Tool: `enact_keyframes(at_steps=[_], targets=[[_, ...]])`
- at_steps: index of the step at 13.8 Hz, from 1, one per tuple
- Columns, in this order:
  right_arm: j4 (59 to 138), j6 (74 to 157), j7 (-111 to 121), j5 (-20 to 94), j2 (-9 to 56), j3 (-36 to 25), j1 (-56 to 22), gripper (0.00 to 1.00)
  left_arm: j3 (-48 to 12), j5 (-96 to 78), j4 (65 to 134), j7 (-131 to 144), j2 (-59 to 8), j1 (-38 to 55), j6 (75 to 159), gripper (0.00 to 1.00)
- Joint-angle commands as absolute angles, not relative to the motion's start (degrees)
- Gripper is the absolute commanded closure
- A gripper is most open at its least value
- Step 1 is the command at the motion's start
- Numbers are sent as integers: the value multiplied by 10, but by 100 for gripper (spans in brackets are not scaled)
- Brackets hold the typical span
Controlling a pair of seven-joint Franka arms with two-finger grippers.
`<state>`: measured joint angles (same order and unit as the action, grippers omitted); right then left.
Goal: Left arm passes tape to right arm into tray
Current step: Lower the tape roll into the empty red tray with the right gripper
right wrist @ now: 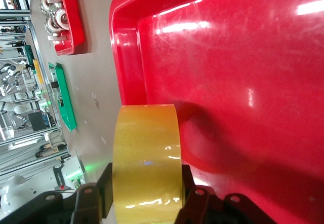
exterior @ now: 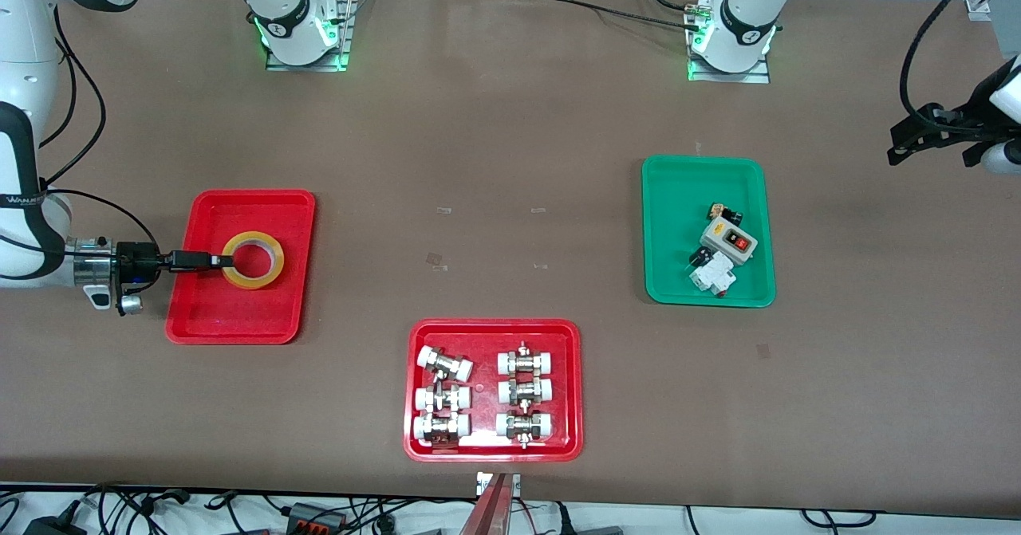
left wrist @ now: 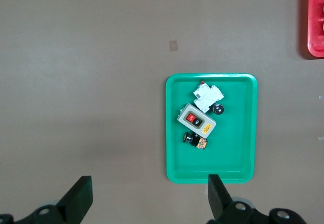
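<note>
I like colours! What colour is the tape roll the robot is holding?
Yellow. The tape shows best in the right wrist view, over the red tray.

Translucent yellow tape (exterior: 253,259), plain red tray (exterior: 239,328), green tray (exterior: 678,192).

**Tape roll in the plain red tray**

You see the wide roll of translucent yellow packing tape (exterior: 253,260) lying flat over the shallow red plastic tray (exterior: 239,316), its rim pinched by the right gripper (exterior: 226,261).

Even overhead light is brightening the table (exterior: 510,160); white glare is streaking the red tray (right wrist: 243,57), and the tape (right wrist: 147,163) is casting a soft shadow.
</note>
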<state>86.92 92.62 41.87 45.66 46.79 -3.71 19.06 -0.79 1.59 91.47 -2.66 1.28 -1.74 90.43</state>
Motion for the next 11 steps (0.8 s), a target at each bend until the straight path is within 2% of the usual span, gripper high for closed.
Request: enact_keyframes(at_steps=[1,2,3,4,8,11], targets=[[856,929,434,454,475,-28,202,70,-6,29,921,-29,29,-16,905,0],[856,929,435,454,475,-28,202,69,-4,26,917,-29,28,-17,905,0],[856,929,434,453,475,-28,201,47,-3,25,912,-29,28,-18,904,0],[855,928,432,454,475,-28,201,0,-1,25,912,-29,28,-18,901,0],[838,934,432,441,469,-29,198,0,-9,21,911,-15,29,-18,896,0],[817,953,429,377,468,-28,187,0,-11,18,910,-16,27,-17,882,0]])
